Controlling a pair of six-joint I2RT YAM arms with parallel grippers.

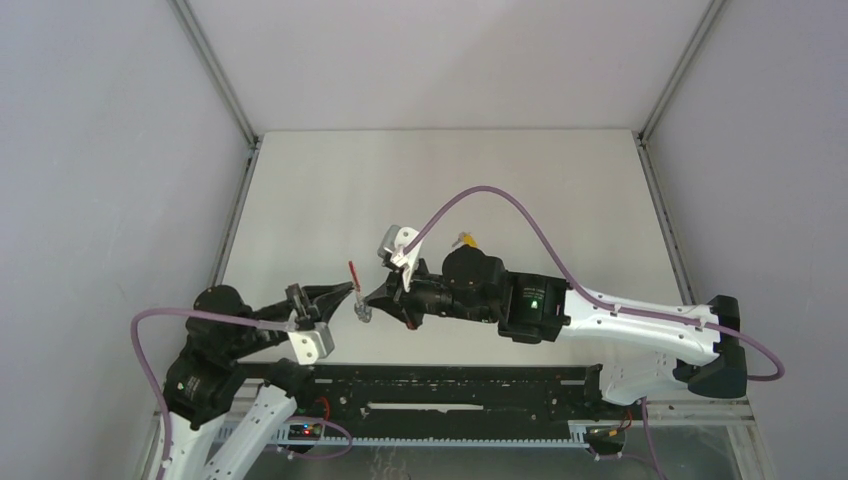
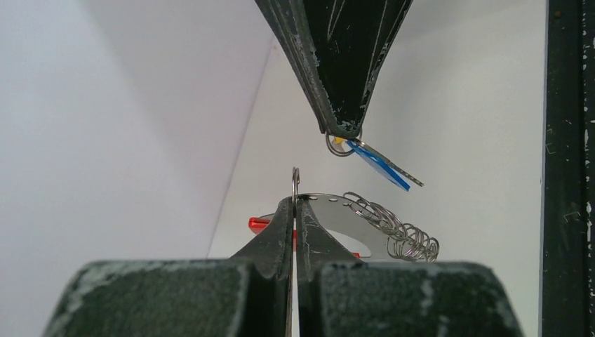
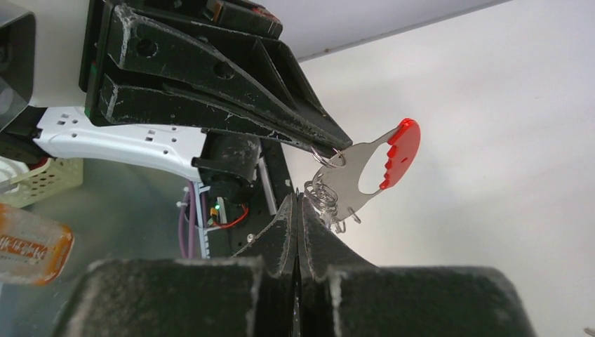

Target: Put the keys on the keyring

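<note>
Above mid-surface, the left end effector (image 2: 295, 203), clamped on the keyring (image 2: 344, 217), faced the right end effector (image 2: 344, 130), pinching the blue key (image 2: 379, 165) just to its right.

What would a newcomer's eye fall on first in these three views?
The two shut grippers nearly tip to tip above the table: the left gripper pinches a ring of the red-ended keyring, and the right gripper dangles the blue key by its small ring. The yellow key lies alone on the table, farther back.
</note>
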